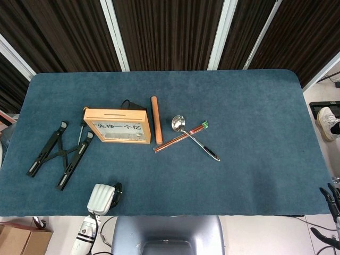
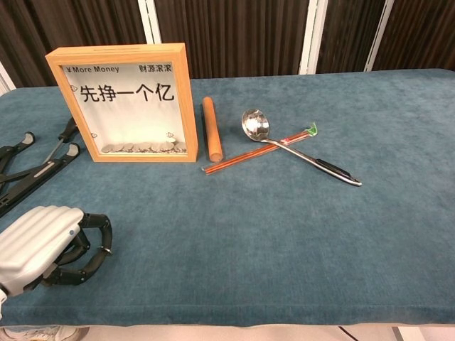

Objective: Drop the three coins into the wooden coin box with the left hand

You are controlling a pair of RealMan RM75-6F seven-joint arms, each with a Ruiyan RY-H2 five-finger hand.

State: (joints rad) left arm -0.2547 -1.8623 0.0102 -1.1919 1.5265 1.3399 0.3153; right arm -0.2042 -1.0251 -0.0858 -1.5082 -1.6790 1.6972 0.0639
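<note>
left hand [image 2: 44, 245] rests at the table's near edge, fingers curled in; whether a coin sits inside them i cannot tell. wooden coin box [image 2: 128, 103] stands upright well beyond it, coins [image 2: 138, 148] lying along its bottom. thin, hard and slippery, such coins likely need an edge pinch.
</note>
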